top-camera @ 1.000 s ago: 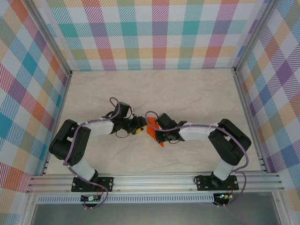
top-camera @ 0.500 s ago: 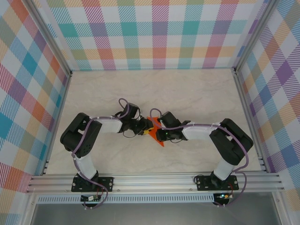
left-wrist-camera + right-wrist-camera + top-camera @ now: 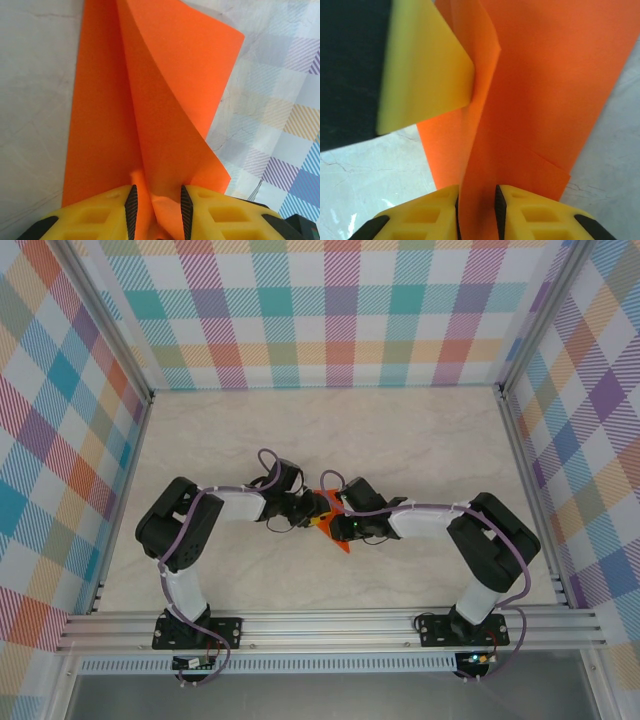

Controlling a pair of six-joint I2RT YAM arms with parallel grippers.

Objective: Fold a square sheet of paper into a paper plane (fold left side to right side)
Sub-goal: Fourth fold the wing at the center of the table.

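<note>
End effectors (image 3: 158, 202) (image 3: 476, 205) part open around paper (image 3: 165, 85)

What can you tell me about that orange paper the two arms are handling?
The orange paper is thin, plain and bright, folded into long flaps that meet at sharp creases, one flap curving upward. It is near the middle of the pale table. The left gripper has its yellow fingers apart around one end; the right gripper is opening around a raised fold from the opposite side.

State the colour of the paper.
The paper is plain bright orange; left wrist view shows it best.
</note>
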